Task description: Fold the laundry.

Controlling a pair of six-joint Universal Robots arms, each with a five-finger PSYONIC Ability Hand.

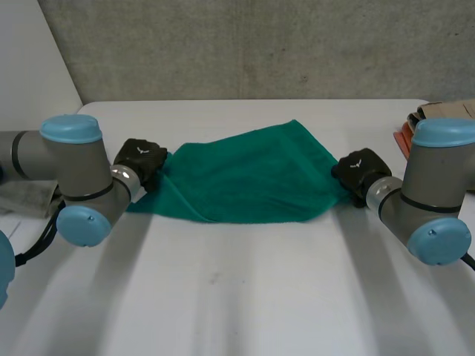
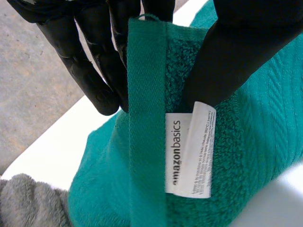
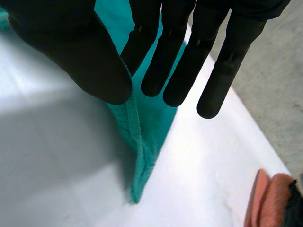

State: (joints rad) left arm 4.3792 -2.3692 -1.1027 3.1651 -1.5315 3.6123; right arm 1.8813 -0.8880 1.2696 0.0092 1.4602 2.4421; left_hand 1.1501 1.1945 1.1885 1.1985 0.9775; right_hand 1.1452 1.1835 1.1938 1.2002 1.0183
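I have the green towel (image 1: 245,174) strung across the table's (image 1: 245,297) middle, left hand (image 1: 141,159) pinching its left hem beside the label (image 2: 189,149), right hand (image 1: 358,169) nipping the right corner between thumb and straight fingers, presumably to tension it for folding.

Bright, soft light – falling from beyond the table (image 1: 245,297).

Teal-green towel (image 1: 245,174) w/ white label (image 2: 189,149) (black print), white table (image 1: 260,297).
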